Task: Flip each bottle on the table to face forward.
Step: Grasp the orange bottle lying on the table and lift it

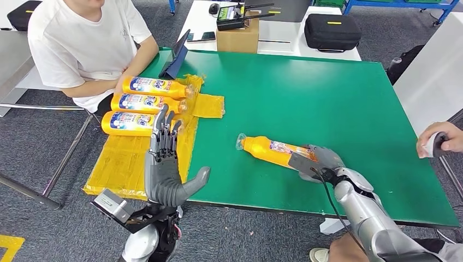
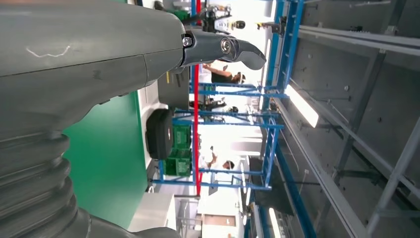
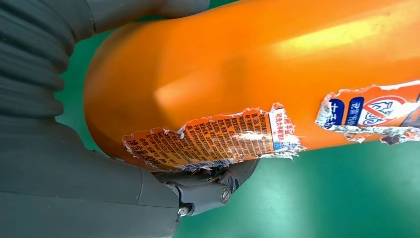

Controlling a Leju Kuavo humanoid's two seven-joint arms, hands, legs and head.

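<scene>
green table (image 1: 338, 109) holds one orange bottle (image 1: 267, 148) lying near the front edge. the right hand (image 1: 322, 161) grips its fat end. it should roll it slowly, keeping hold. the left hand (image 1: 164, 158) hovers flat, holding nothing.
</scene>
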